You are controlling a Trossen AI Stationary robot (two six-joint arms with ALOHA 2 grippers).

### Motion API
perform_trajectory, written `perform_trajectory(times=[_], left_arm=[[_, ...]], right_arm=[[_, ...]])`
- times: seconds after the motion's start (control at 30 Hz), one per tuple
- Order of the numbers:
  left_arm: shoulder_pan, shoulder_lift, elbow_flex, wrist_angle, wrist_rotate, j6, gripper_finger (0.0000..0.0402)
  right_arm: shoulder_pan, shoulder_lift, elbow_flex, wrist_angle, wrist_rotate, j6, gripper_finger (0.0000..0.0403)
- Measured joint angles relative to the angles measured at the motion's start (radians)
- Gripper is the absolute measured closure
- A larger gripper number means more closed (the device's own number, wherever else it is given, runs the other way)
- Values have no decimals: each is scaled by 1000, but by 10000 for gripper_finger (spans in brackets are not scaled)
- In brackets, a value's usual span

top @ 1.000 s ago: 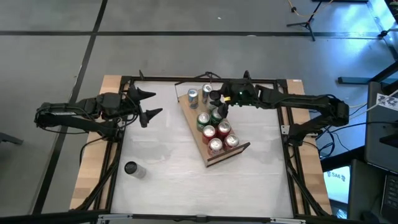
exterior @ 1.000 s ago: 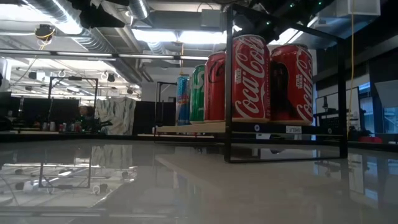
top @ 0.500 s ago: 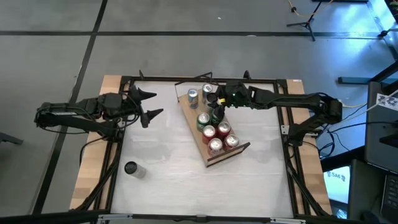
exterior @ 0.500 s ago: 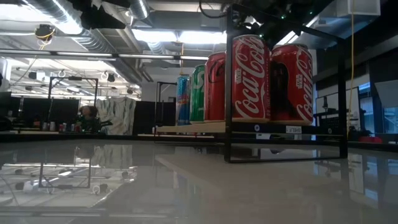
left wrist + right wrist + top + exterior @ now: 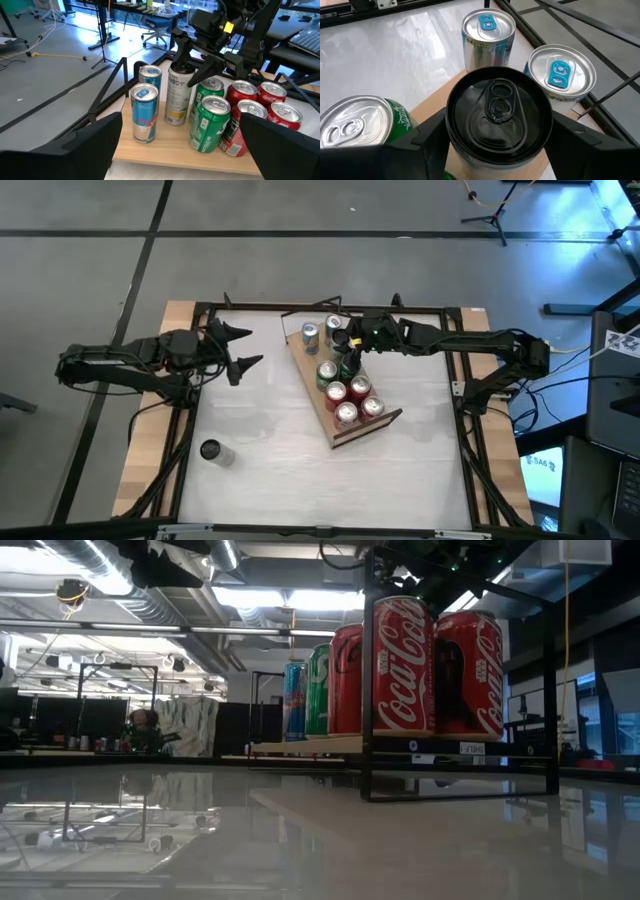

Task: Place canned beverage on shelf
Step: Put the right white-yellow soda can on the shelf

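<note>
- Left gripper hangs over the table's left half, fingers spread wide, nothing between them; it sits well apart from the shelf.
- Lone can lies near the table's front-left corner, away from both arms.
- Shelf runs diagonally across the middle of the table; its light-wood board carries the cans.
- On the shelf's far end stand two slim silver cans with blue tabs, side by side.
- Next along the board: two green cans, then four red cola cans at the near end.
- Right gripper is over the shelf, fingers clamped on either side of a tall black-topped can. In the left wrist view this can stands upright on the board between the slim silver cans and the green ones.
- Right wrist view: silver cans just beyond the held can, one green can close beside it. Neighbours crowd it on several sides.
- Low view: red cans stand behind the shelf's thin black wire frame.
</note>
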Motion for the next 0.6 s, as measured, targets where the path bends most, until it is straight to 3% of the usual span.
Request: perform_trajectory(times=[0.33, 0.6], left_arm=[[0, 1, 0, 0, 0, 1, 9], [0, 1, 0, 0, 0, 1, 9]], right_arm=[[0, 2, -2, -13, -1, 3, 103], [0, 4, -3, -14, 0, 2, 94]])
